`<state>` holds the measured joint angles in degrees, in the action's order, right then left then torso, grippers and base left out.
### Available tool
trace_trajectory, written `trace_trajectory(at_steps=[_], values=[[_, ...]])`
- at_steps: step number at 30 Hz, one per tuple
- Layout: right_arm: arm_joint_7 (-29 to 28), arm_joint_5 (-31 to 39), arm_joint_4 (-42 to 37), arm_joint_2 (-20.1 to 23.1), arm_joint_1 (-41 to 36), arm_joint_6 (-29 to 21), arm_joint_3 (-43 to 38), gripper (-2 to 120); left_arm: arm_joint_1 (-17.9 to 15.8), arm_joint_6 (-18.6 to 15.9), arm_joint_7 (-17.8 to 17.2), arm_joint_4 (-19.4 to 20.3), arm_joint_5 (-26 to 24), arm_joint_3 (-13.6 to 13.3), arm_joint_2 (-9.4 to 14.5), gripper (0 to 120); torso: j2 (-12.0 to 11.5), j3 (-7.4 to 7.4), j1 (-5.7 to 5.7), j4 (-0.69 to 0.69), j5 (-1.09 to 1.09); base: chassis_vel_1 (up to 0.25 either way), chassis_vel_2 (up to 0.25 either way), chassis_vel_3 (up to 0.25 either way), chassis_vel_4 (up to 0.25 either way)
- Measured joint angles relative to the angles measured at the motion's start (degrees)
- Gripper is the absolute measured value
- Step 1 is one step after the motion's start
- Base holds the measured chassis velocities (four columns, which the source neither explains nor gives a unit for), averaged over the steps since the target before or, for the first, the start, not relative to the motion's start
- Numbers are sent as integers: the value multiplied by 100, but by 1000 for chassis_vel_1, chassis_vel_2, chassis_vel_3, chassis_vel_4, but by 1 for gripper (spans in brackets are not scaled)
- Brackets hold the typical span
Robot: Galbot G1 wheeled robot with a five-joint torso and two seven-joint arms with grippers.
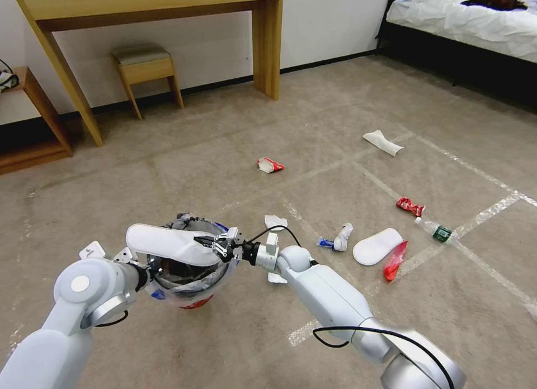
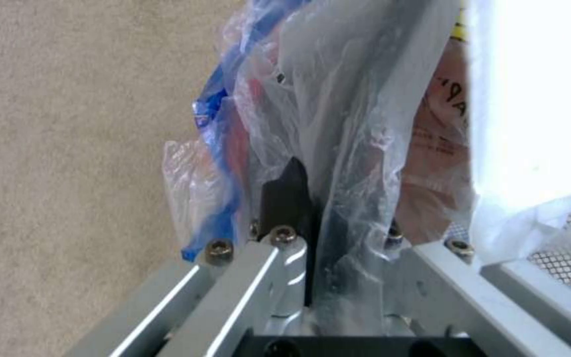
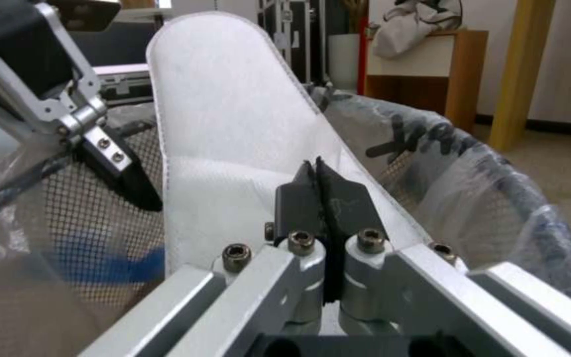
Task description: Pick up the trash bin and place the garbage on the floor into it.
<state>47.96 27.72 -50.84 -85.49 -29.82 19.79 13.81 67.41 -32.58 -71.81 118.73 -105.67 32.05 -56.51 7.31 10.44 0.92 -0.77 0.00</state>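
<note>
Floor (image 1: 313, 115): beige-brown short carpet, crossed by shiny clear tape lines that form a rough grid on the right half.

Bin (image 1: 193, 297): dark wire-mesh bin lined with a clear bag, low in the head view and near the robot. The left gripper (image 2: 312, 198) is pinched on the bag-covered rim on the bin's left side.

Slipper (image 1: 168, 243): white, lying across the bin's mouth. The right gripper (image 3: 322, 191) has its black pads pressed together on the slipper's edge, over the bin's right rim.

Garbage on the floor:
- red wrapper (image 1: 270, 165), alone, mid-floor ahead of the bin;
- white paper (image 1: 275, 222), just beyond the right gripper;
- second slipper (image 1: 377, 246), flat, to the right;
- folded slipper (image 1: 382, 142), farther off toward the bed;
- white crumpled piece (image 1: 342, 237) with a bit of blue at its end, just left of the flat slipper;
- red wrapper strip (image 1: 395, 260), touching the flat slipper's right edge;
- crumpled red wrapper (image 1: 410, 206), beside the bottle;
- bottle (image 1: 437, 231), clear with green label, lying on a tape line.

Room: wooden desk (image 1: 168, 9) against the white wall, stool (image 1: 144, 67) beneath it, low wooden shelf (image 1: 28, 121) at the left edge, bed (image 1: 464, 17) with white bedding at the upper right.
</note>
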Motion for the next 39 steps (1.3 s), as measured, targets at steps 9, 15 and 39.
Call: trace_trajectory(at_steps=[9,15,39], values=[[3,-18,-2,63,20,61,59,4,-38,0,-1,5,-21,5,-5,4,0,0,0,0,0,0,0,0,0],[-51,-40,13,80,41,101,73,29,-76,2,0,-1,-22,-13,-4,4,0,0,0,0,0,0,0,0,0],[-701,-371,17,109,159,149,61,100,-67,-19,-4,20,41,-18,48,4,0,0,0,0,0,0,0,0,0]])
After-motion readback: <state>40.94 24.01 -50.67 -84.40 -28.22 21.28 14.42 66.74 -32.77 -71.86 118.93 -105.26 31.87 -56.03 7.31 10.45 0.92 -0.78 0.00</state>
